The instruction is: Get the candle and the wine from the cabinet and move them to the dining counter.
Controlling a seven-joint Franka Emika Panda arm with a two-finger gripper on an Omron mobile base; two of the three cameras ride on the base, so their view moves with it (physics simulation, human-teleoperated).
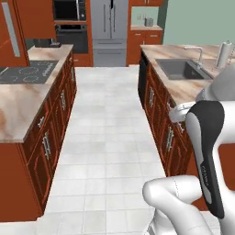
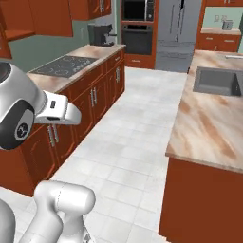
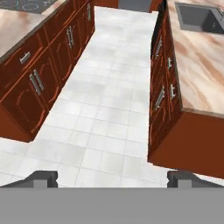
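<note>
The candle and the wine are out of view. In the hand view my gripper (image 3: 113, 179) hangs open above the tiled aisle, its two dark fingertips (image 3: 43, 177) far apart with nothing between them. The reddish-brown wall cabinet (image 1: 16, 20) with a long silver bar handle sits at the upper left, and its doors also appear over the wall counter (image 2: 52, 16). The dining counter (image 1: 183, 89), tan marble with an inset steel sink (image 1: 181, 69), runs along the right (image 2: 209, 123) and shows in the hand view (image 3: 201, 74).
On the left, the wall counter carries a black stovetop (image 1: 27, 71) and a coffee machine (image 2: 99, 34). A steel fridge (image 1: 109, 27) and built-in oven (image 1: 71, 34) close the far end. A paper towel roll (image 1: 223, 54) stands by the sink. White tiled floor (image 3: 105, 109) runs between.
</note>
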